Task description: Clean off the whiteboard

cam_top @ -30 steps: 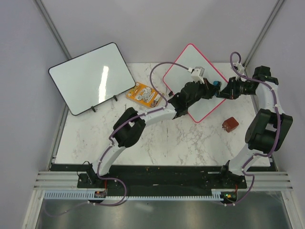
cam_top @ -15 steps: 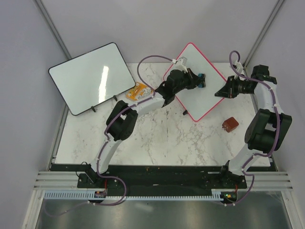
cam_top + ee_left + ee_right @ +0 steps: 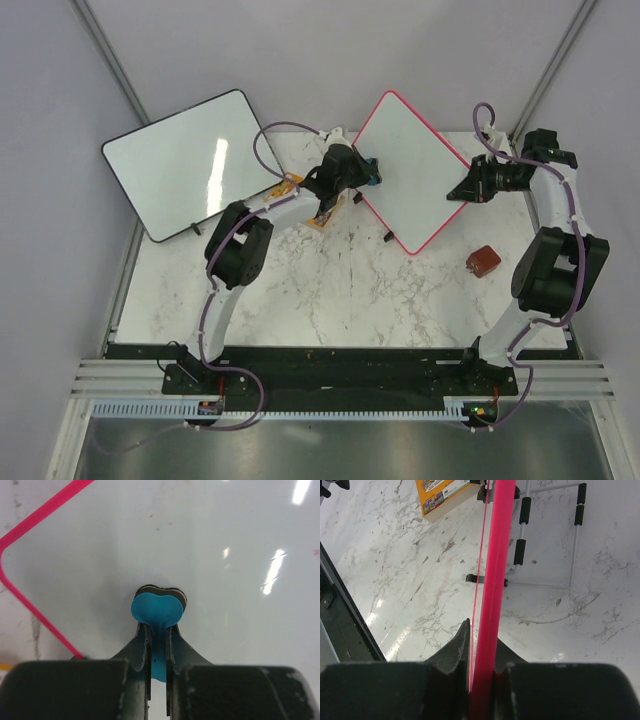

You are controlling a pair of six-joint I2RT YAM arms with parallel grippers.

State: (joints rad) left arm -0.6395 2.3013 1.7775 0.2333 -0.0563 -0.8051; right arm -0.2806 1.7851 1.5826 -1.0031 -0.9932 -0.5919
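Note:
The pink-framed whiteboard (image 3: 412,170) stands tilted on the marble table at the back centre. Its face looks clean in the left wrist view (image 3: 200,540). My left gripper (image 3: 368,174) is shut on a blue eraser (image 3: 157,611), which presses against the board's face near its left corner. My right gripper (image 3: 462,188) is shut on the board's pink frame (image 3: 492,590) at its right corner; I see the frame edge-on there.
A larger black-framed whiteboard (image 3: 192,165) leans at the back left. An orange box (image 3: 296,192) lies under my left arm. A small brown object (image 3: 484,260) lies at the right. The board's wire stand (image 3: 547,545) shows behind it.
My left gripper has swept the blue eraser leftward across the whiteboard from its right part to its left corner. The right gripper has kept its hold on the frame.

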